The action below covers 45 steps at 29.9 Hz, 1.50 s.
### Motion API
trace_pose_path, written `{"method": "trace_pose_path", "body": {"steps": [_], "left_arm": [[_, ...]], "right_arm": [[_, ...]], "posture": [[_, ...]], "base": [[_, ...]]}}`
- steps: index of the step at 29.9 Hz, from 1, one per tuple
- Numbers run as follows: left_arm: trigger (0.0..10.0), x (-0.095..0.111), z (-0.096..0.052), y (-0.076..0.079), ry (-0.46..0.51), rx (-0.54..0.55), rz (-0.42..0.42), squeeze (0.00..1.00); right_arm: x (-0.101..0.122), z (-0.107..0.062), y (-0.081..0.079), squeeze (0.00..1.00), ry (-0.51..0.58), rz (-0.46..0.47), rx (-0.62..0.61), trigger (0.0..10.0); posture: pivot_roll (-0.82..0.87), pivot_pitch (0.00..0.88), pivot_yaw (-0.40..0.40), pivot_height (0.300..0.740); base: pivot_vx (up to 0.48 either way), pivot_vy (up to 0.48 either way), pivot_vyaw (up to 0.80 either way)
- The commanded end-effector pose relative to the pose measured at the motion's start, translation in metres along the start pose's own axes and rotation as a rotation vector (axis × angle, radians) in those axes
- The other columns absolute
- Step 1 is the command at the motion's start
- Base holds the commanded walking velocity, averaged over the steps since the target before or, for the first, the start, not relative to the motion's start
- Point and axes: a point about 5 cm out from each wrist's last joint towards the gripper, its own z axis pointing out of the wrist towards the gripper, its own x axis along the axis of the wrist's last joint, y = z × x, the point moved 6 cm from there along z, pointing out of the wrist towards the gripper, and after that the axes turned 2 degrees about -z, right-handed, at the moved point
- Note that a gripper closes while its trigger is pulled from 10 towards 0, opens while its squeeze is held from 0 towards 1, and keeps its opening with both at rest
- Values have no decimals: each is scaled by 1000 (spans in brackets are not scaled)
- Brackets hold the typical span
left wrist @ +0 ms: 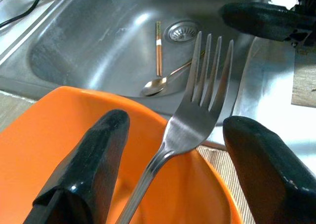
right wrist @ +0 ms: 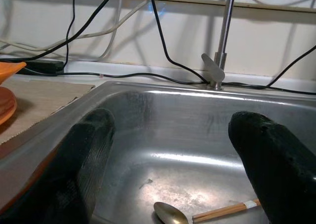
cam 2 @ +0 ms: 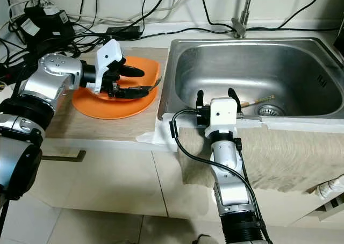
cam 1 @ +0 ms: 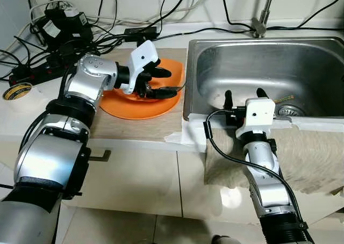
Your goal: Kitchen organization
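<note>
An orange bowl [cam 1: 171,71] rests on an orange plate [cam 1: 134,108] on the counter left of the sink [cam 1: 301,44]. A silver fork [left wrist: 197,113] lies in the bowl, its tines sticking out over the rim toward the sink. My left gripper [cam 1: 171,83] hovers over the bowl and is open, one finger on each side of the fork without touching it. My right gripper [cam 1: 244,93] stands open at the sink's front edge, fingers pointing into the basin. In the basin lie a spoon [left wrist: 165,81] and two wooden chopsticks [left wrist: 158,44] near the drain [cam 1: 287,110].
A faucet [cam 1: 262,18] rises behind the sink. Black cables and power strips [cam 1: 59,29] crowd the counter's back left, with a tape roll [cam 1: 16,91] at the left edge. A grey cloth [cam 1: 317,158] hangs over the sink's front. A drawer handle [cam 1: 101,157] sits below the counter.
</note>
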Motion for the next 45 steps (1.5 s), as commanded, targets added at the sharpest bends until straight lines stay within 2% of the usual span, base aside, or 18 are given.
{"method": "trace_pose_path", "body": {"steps": [1, 4, 15, 28, 37, 45], "left_arm": [[10000, 8, -3, -5, 17, 20, 12, 0], [10000, 16, 1, -4, 60, 16, 6, 0], [10000, 20, 15, 4, 107, 13, -12, 0], [10000, 9, 23, 10, 82, 11, -35, 0], [10000, 10, 24, 10, 91, 19, -48, 0], [10000, 6, 26, 10, 72, 30, -52, 0]], "right_arm": [[0, -3, -2, 0, -3, -3, 3, 10000], [0, -3, -1, 0, -3, -3, 2, 10000], [0, -2, -3, 0, -4, 1, 6, 10000], [-1, -3, -4, 0, -7, 3, 2, 10000], [0, -3, -4, 0, -7, 2, 3, 10000], [-1, -3, -4, 0, -9, 3, 4, 10000]], "posture": [[-100, 0, 128, 736], [-100, 0, 128, 736], [-93, 0, 127, 736], [-94, 0, 131, 736], [-94, 0, 131, 736], [-93, 0, 131, 736]], "base": [[0, 0, 0], [0, 0, 0], [0, 0, 0], [0, 0, 0], [0, 0, 0], [-165, 414, 0]]}}
